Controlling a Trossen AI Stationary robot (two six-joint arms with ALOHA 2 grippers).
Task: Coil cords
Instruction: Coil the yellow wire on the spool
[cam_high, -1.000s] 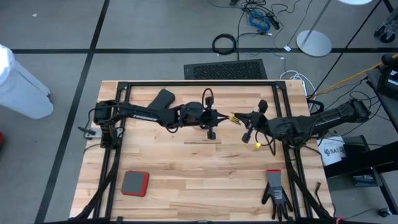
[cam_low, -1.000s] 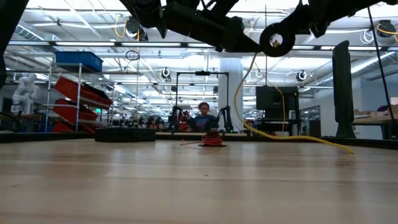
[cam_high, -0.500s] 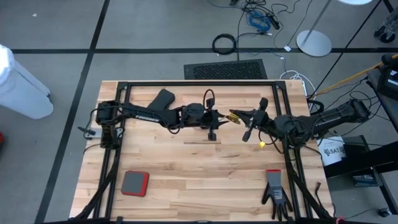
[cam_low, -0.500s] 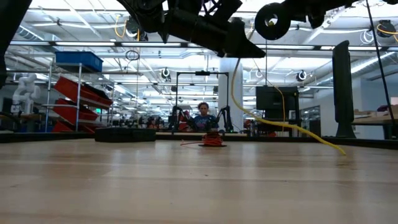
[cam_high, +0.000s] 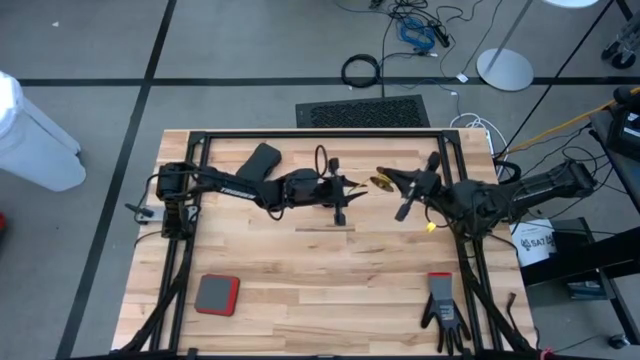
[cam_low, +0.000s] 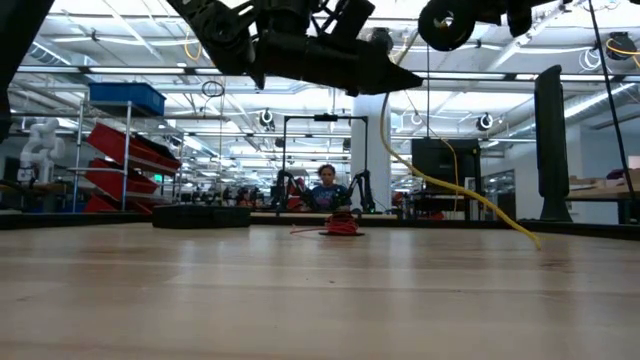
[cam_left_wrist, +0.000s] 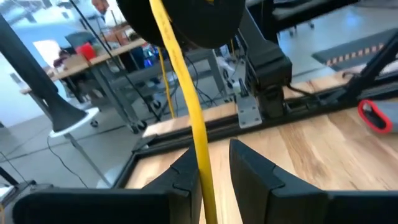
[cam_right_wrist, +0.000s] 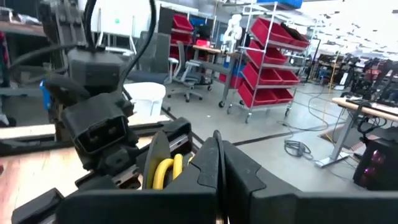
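Left gripper parted around yellow cord; right gripper on reel

text: "TROSSEN" in white letters | on: dark left robot arm, high view | other: "SAZ", partly cut off, on white tag beside table's right edge

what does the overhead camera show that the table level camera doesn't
Only the high view shows the flat red pad and the dark work glove near the table's front edge, plus the thick black cable ring on the floor beyond.

Only the low view shows the thin yellow cord hanging from the small round black reel down to the wooden table, the reddish-orange cord pile, and a person seated in the room behind.

Both show the left gripper and right gripper raised mid-table, with the reel at the right one.
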